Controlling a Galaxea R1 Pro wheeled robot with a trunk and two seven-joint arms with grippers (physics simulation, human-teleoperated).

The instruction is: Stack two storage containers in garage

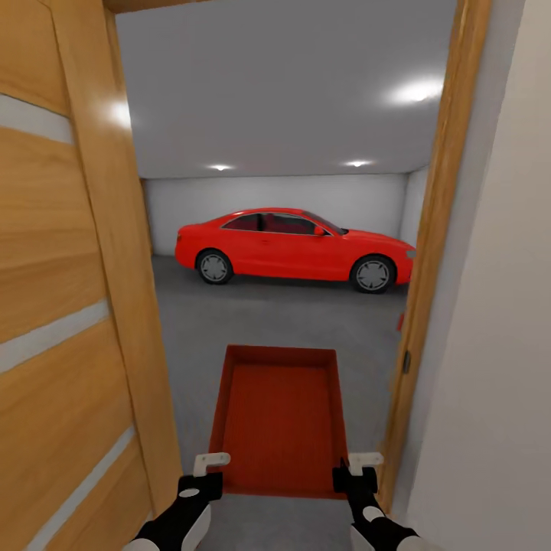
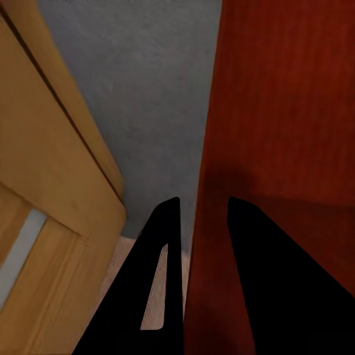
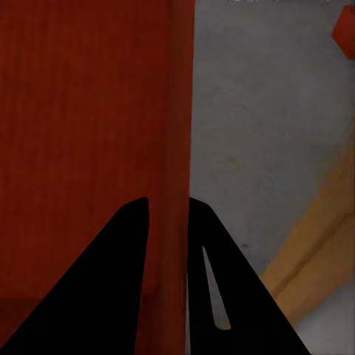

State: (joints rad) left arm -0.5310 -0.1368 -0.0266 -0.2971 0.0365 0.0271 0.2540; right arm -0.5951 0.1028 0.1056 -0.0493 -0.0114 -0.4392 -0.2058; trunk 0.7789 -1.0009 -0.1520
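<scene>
The robot stands in a doorway and looks into the garage, and it carries one orange-red storage container [image 1: 279, 417] in front of itself, held above the dark grey floor [image 1: 306, 321] between the two arms. The left gripper [image 1: 205, 468] is clamped on the container's left wall near the corner that is closest to the robot; in the left wrist view its two dark fingers [image 2: 159, 281] stand on both sides of this wall, one inside the bin and one outside. The right gripper [image 1: 358, 468] is closed in the same way on the right wall near its close corner, and in the right wrist view the wall passes between the two fingers [image 3: 118, 281]. The container is open on top and its long side points away from the robot, toward the garage. An open wooden door [image 1: 61, 306] with pale stripes is at the left side, and the wooden door frame [image 1: 428, 268] with a white wall [image 1: 497, 344] is at the right side. Far behind, near the white back wall of the garage, a glossy red car [image 1: 295, 249] is parked sideways. Ceiling lamps [image 1: 417, 92] are shining above.
</scene>
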